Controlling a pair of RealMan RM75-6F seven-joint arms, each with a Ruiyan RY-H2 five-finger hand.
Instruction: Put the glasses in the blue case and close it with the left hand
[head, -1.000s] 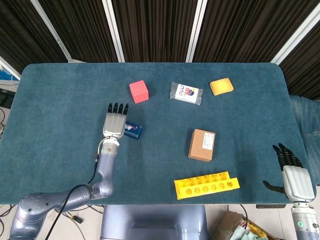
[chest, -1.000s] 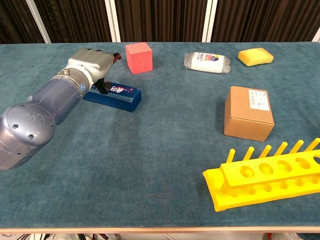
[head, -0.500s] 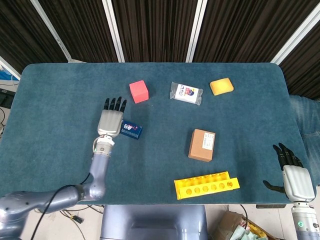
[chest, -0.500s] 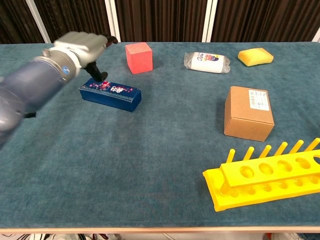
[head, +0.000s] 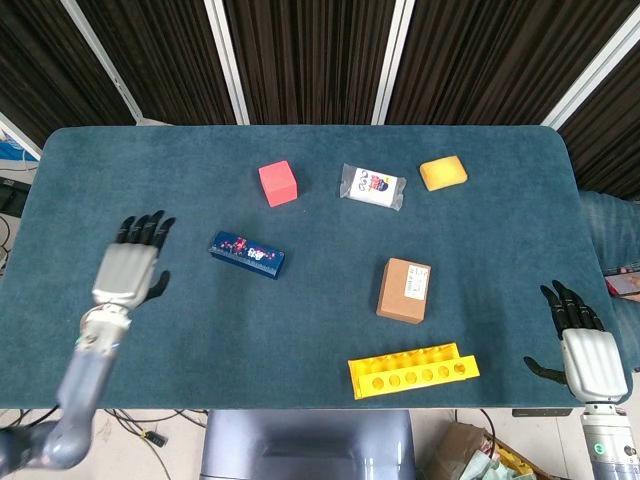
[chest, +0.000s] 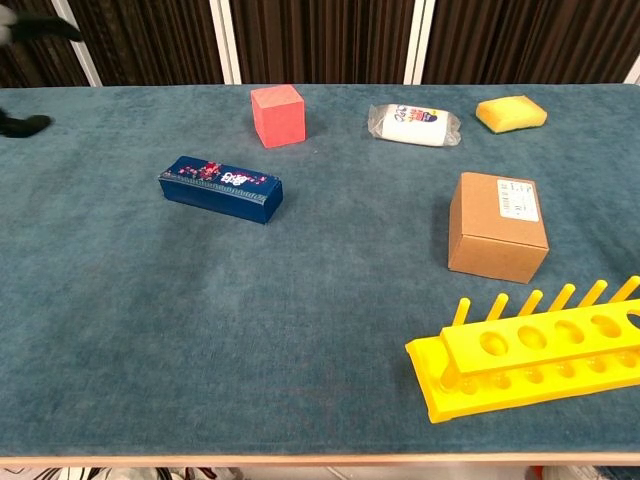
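Head view shows the closed blue case (head: 248, 254), its long axis slanting toward the cardboard box (head: 404, 290). Well clear on open cloth, the left hand (head: 128, 268) hovers, fingers spread, empty.

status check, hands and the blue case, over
Left hand open, off to the side of the blue case. Right hand open at table edge. Case shut, lying flat. Nothing blocking it.

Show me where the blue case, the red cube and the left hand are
blue case (chest: 221, 188), chest view, on its closed lid.
red cube (chest: 277, 114), chest view, on its front face.
left hand (head: 128, 272), head view, on the grey back of the hand.
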